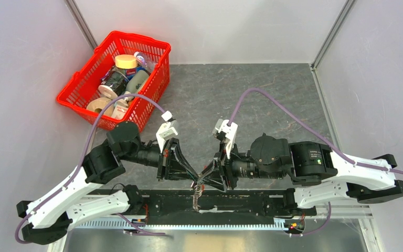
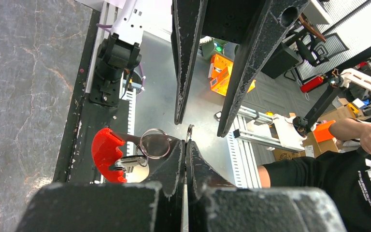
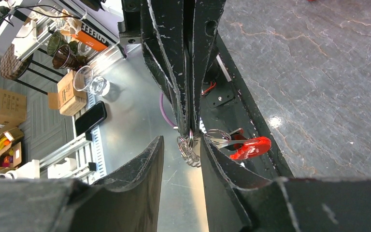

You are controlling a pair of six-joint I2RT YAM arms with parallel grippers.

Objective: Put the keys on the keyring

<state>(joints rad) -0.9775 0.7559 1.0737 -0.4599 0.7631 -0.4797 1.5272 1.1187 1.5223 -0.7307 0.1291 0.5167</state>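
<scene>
My left gripper [image 2: 187,145] is shut on a thin silver split ring [image 2: 190,130] of the keyring, seen edge-on at its tips. Beside it hang the curved red tag [image 2: 104,153], a larger ring [image 2: 155,143] and a small silver key [image 2: 129,162]. My right gripper [image 3: 182,140] is open, its fingers either side of the left gripper's tips and the coiled silver chain [image 3: 190,153]. The red tag [image 3: 251,147] hangs just right of it. In the top view both grippers [image 1: 195,177] [image 1: 206,176] meet above the near rail, with the chain [image 1: 196,197] dangling below.
A red basket [image 1: 78,93] full of bottles and jars stands at the far left of the grey stone-patterned table [image 1: 273,105]. The black base rail [image 1: 241,202] runs under the grippers. White walls close the left, back and right sides.
</scene>
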